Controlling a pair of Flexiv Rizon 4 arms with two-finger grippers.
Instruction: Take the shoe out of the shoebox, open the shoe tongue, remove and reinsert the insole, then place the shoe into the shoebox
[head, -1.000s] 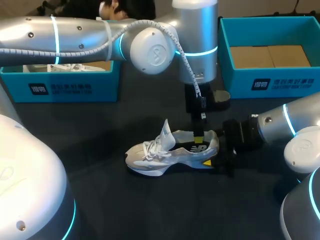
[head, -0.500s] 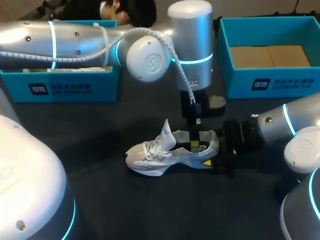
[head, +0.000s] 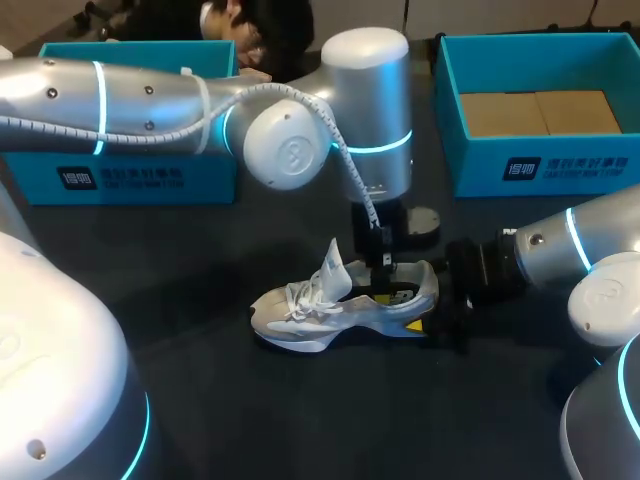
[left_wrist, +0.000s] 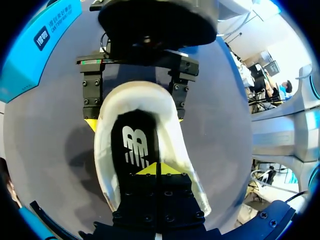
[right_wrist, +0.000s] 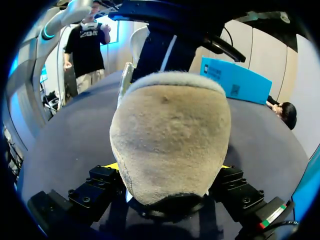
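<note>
White shoe lies heel-pinched by the right gripper. Left gripper, fingers pressed together, reaches inside over the logo-printed insole.

**Napped heel, satin arms, matt dark surface**

The shoe has a pale, cloth-like upper with soft white laces. From the right wrist view its heel is beige and suede-like, napped, pitted and matt. The insole looks smooth and black with a white print, ringed by a padded white collar. The surface is dark and matt. The left arm and right arm wear silvery shells with a satin sheen. The left gripper and right gripper have matt black fingers studded with screw heads. The left shoebox and right shoebox are smooth teal card, the right one floored with plain brown cardboard.
</note>
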